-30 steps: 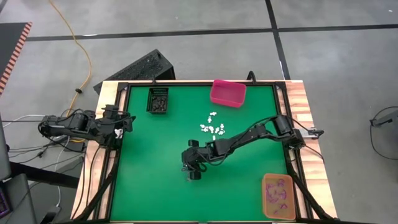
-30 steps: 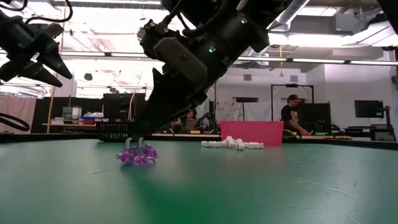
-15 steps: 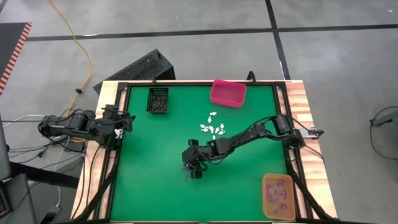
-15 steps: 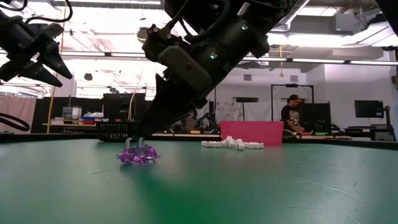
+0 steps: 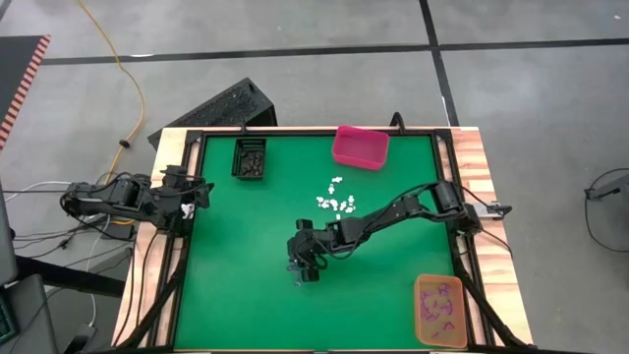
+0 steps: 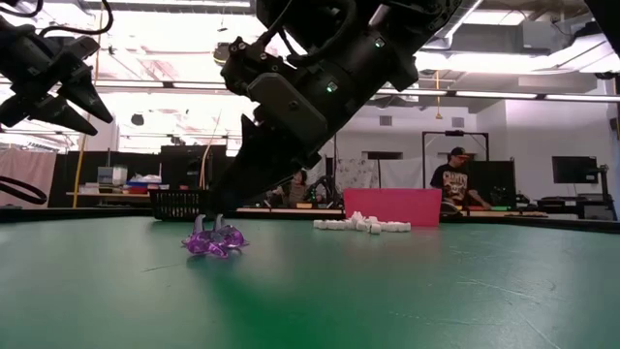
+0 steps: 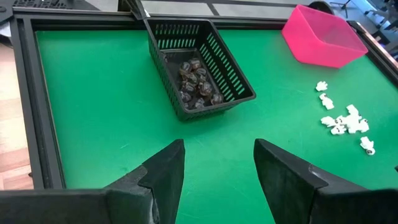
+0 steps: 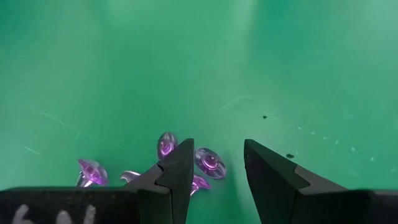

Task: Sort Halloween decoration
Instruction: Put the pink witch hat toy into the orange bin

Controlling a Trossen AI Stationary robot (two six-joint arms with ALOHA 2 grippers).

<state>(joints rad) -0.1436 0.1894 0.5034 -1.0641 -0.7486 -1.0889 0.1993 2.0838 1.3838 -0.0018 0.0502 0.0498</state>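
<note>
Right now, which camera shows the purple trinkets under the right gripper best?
The low view: the purple trinkets lie as a small heap on the mat, with the right gripper just above. The right wrist view shows them close but partly hidden by its fingers. The high view hides them; the left wrist view misses them.

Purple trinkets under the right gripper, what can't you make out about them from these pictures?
- High view: purple trinkets hidden beneath the right gripper.
- Right wrist view: some lie behind its fingers, so no count.
- Low view: whether the fingertips touch them is unclear.
</note>
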